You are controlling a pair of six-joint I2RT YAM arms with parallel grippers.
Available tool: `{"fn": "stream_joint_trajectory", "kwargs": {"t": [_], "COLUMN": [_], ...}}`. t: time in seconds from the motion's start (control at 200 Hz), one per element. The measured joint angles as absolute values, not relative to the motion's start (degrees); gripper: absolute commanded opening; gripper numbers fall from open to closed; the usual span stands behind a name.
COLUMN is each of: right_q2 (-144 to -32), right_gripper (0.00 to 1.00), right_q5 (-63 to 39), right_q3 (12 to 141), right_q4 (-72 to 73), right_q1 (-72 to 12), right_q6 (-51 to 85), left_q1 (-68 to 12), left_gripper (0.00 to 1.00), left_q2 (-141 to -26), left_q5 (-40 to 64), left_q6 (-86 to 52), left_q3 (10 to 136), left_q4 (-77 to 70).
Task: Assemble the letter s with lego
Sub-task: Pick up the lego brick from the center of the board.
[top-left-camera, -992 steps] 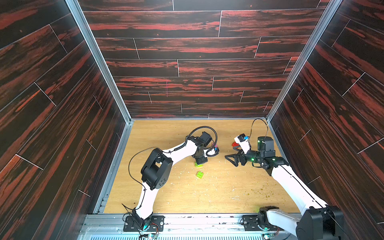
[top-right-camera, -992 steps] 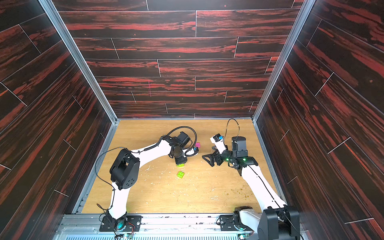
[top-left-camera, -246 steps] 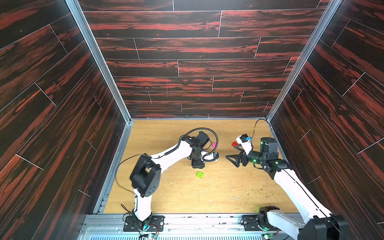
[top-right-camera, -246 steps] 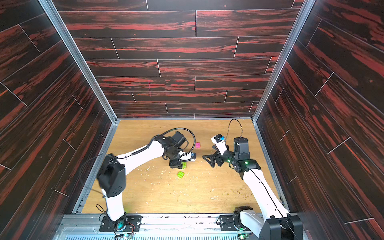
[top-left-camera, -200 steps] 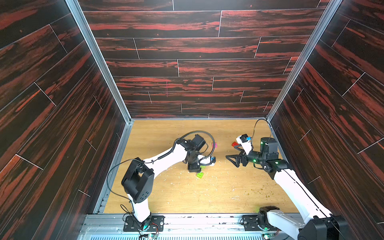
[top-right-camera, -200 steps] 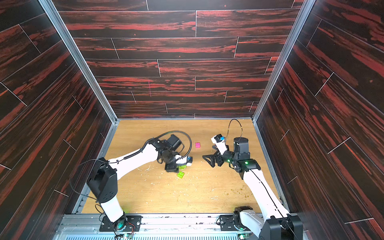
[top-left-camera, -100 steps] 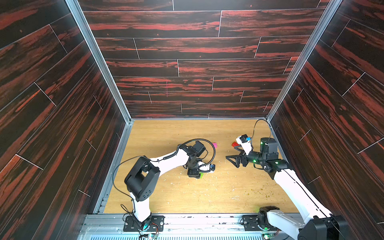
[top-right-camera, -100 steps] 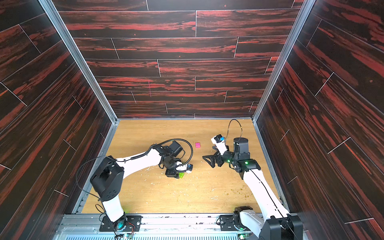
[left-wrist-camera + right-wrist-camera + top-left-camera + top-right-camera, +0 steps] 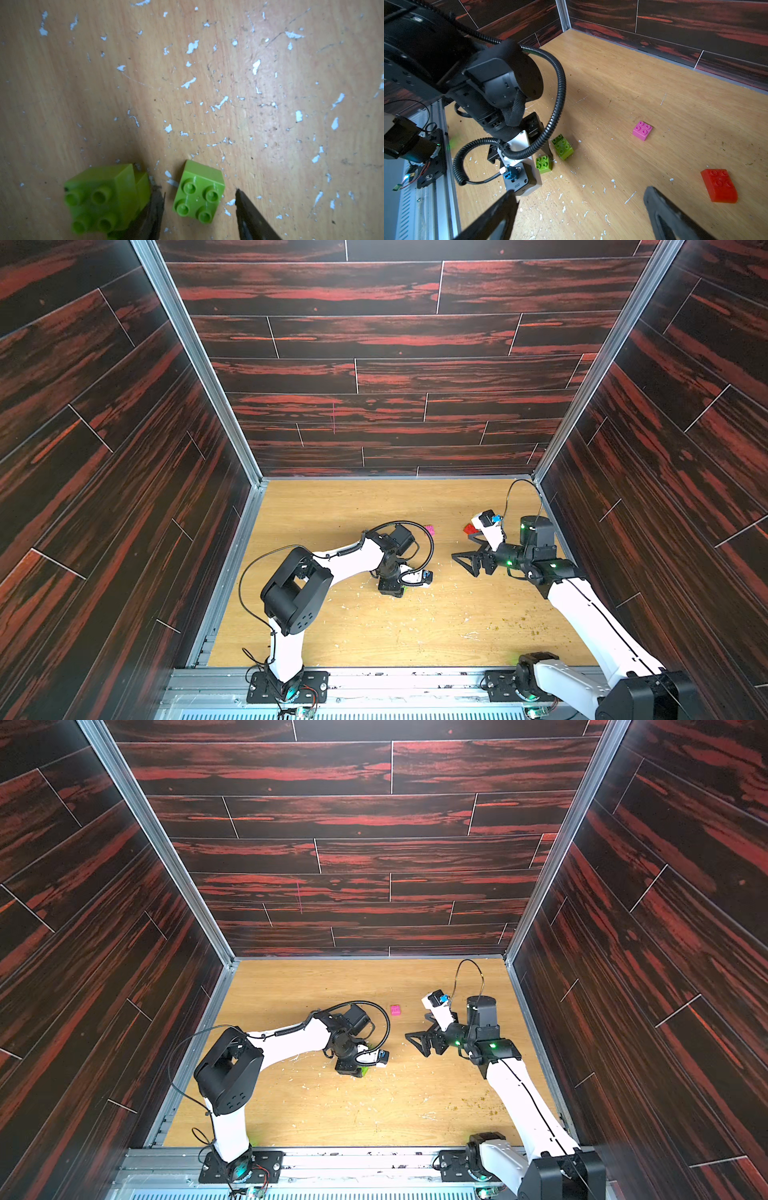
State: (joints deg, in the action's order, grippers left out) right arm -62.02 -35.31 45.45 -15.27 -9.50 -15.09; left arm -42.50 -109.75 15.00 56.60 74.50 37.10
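Note:
A small lime green lego brick stands studs up on the wooden floor between the fingers of my left gripper. The jaws are open, with a gap on each side of the brick. A bigger lime green piece, seemingly two joined bricks, lies tilted against the outside of one finger. Both green pieces also show in the right wrist view, the small brick and the bigger piece. The pink brick and red brick lie apart. My right gripper hovers open and empty. No letter s is formed.
The left arm stretches low across the floor's middle, its cable looping beside the pink brick. The right gripper hangs close by, facing it. Dark panelled walls enclose the floor on three sides, and a metal rail runs along the front.
My left gripper has swung from beside the pink brick toward the front and come down around the lone green brick, its jaws now wider open. The right arm has stayed still.

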Motion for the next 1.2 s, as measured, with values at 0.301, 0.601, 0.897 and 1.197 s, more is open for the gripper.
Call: {"fn": "stream_joint_trajectory", "kwargs": {"t": [0.301,0.601,0.897,1.197], "right_q2": [-62.04,-62.04,-62.04,-62.06], "right_gripper": [0.98,0.98,0.98,0.98], "right_q5": [-35.31,-35.33,-35.31,-35.35], "right_q3": [45.45,45.45,45.45,45.45], "right_q4": [-15.88,-15.99,-16.08,-15.86], "right_q1": [-9.23,-9.19,-9.15,-8.86], "right_q6": [-15.11,-15.27,-15.27,-15.22], "left_q1": [-42.57,-42.76,-42.78,-42.68], "left_gripper": [0.53,0.36,0.22,0.21], "left_q2": [-111.48,-112.99,-112.99,-109.32], "left_q5": [15.0,15.0,15.05,12.91], "left_q6": [56.86,57.32,56.53,51.22], "left_q3": [75.13,75.24,75.72,82.81], "left_q4": [36.91,37.23,38.15,45.23]}}
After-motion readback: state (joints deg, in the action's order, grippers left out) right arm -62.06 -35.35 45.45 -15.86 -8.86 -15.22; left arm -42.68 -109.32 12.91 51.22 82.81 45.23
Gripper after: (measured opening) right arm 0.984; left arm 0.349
